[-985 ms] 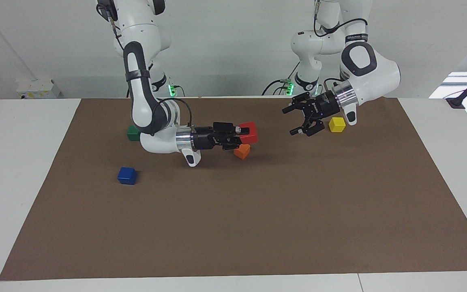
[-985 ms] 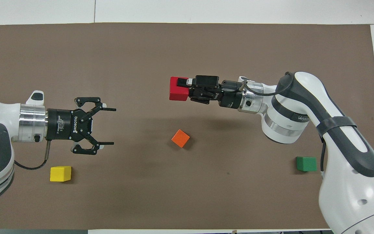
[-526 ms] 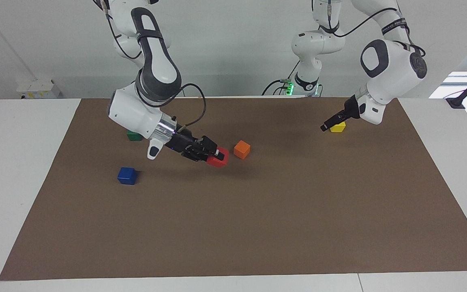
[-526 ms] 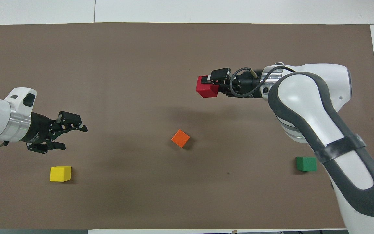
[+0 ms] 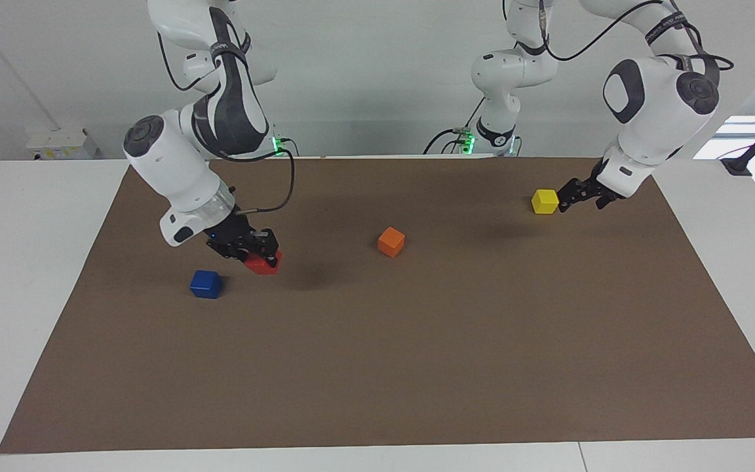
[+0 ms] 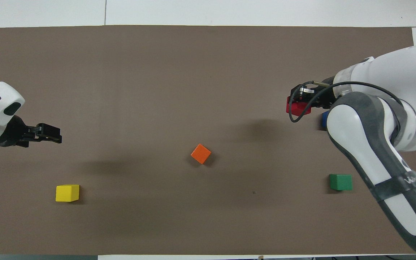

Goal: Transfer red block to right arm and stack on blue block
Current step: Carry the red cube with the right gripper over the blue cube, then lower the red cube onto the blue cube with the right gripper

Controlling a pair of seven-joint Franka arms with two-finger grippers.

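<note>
Carrying the red block (image 5: pixel 262 263) high over the mat (image 5: pixel 417 367), the right gripper (image 5: pixel 253 252) has its jaws closed on the cube and hangs just beside the blue block (image 5: pixel 206 284), toward the right arm's end of the table. We judge the handover done, since the red block sits in the right arm's (image 5: pixel 181 164) grasp, not the left's. What remains, as we read it, is the stacking itself: the red block is not yet over the blue one, which lies bare on the mat and, from overhead, is mostly hidden by the arm (image 6: pixel 324 119). At the left arm's end the left gripper (image 5: pixel 573 195) waits next to the yellow cube (image 5: pixel 544 201); its jaws stand open. An orange cube (image 5: pixel 391 241) rests mid-mat, a green cube (image 6: pixel 340 182) nearer the robots.
</note>
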